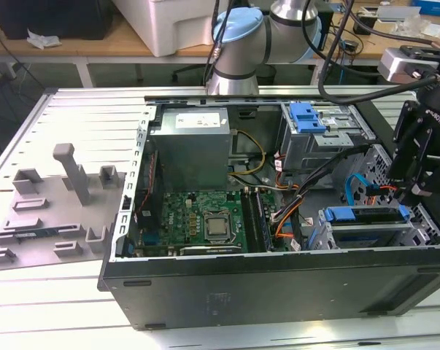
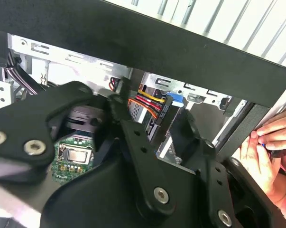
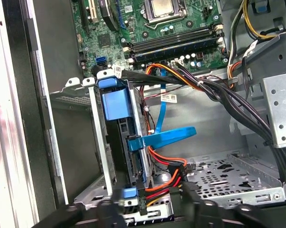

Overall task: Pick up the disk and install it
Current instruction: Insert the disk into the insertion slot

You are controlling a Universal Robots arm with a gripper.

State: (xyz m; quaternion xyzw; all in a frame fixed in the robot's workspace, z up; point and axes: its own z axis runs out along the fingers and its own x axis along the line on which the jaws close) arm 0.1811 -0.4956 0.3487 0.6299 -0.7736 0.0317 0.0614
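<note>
The gripper (image 3: 152, 208) hung low over the drive cage (image 3: 97, 156), fingers apart and empty. Just beyond them the disk (image 3: 115, 102) sat on edge in that cage (blue carrier showing, orange cables (image 3: 161, 186) crowding its connector end). Seating it well would likely mean pressing squarely along the cage, clear of those cables and the person's hands beyond the case rim (image 2: 180, 52).

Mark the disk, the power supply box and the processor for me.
disk (image 1: 362, 214): exterior view, its blue carrier's top edge.
power supply box (image 1: 183, 157): exterior view, plain grey face.
processor (image 1: 218, 226): exterior view, middle of its metal lid.
</note>
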